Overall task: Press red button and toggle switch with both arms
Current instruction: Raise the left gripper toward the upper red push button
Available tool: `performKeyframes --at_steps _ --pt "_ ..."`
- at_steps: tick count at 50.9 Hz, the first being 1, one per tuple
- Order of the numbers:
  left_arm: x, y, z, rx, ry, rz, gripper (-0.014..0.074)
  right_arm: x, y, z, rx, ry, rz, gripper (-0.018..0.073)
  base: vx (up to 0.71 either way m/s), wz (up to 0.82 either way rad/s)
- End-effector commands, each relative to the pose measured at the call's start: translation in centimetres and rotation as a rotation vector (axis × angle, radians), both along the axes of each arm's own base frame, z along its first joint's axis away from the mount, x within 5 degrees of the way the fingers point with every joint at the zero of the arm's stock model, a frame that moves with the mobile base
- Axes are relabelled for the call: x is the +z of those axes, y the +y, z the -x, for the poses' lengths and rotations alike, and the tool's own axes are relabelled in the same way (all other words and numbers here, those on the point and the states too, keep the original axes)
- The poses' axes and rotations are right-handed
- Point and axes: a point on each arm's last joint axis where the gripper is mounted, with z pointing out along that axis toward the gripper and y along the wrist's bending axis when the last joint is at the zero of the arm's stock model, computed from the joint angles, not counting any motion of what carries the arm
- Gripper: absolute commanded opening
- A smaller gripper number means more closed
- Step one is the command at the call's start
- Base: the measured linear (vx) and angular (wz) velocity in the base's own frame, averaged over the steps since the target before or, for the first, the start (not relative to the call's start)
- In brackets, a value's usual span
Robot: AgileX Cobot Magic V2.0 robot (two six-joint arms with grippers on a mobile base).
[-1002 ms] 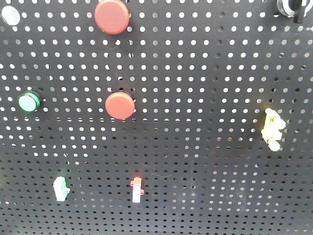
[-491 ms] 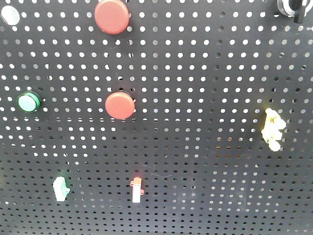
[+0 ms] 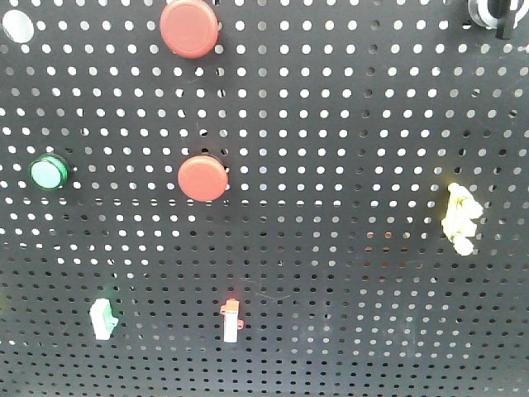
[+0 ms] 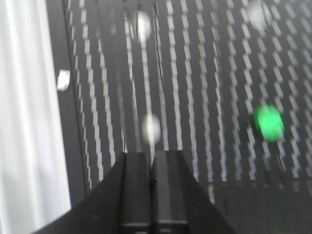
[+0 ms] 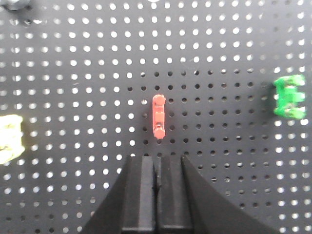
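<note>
The red button (image 3: 189, 26), wide and matte, sits at the top of the black pegboard (image 3: 347, 124) in the front view. The toggle switch (image 3: 488, 12), with a silver ring and black knob, is cut off at the top right corner. Neither gripper shows in the front view. My left gripper (image 4: 151, 156) is shut and empty in front of the board's left part, in a blurred view. My right gripper (image 5: 156, 158) is shut and empty, just below a small red-tipped switch (image 5: 159, 116). Neither wrist view shows the red button or the toggle switch.
Also on the board are a smaller red button with a black collar (image 3: 202, 177), a green button (image 3: 48, 172) (image 4: 268, 123), a pale yellow clip (image 3: 459, 217) (image 5: 9, 138), a white red-tipped switch (image 3: 231, 320) and a green clip (image 3: 102, 318) (image 5: 289, 96). A white edge (image 4: 22, 122) runs along the board's left side.
</note>
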Motion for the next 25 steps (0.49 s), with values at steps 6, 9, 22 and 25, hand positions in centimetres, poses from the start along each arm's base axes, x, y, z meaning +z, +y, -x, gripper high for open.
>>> performKeyframes --at_steps 6,9,22,25 --pt "6.4 -0.2 -3.3 0.005 -0.041 -0.052 0.0001 1.6 -0.1 -1.3 0.006 -0.028 -0.033 0.0000 0.00 0.00" --pt "7.9 -0.5 -3.7 -0.001 -0.044 -0.108 0.0001 1.5 -0.2 -1.5 0.012 -0.010 -0.055 0.0000 0.00 0.00" --pt "12.1 -3.7 -5.0 -0.260 -0.048 -0.254 0.0001 1.4 -0.2 -1.6 0.020 -0.006 -0.081 0.0000 0.00 0.00" --pt "12.1 -5.0 -5.4 -0.371 -0.021 -0.292 0.0001 1.4 -0.2 -1.6 0.020 -0.006 -0.081 0.0000 0.00 0.00"
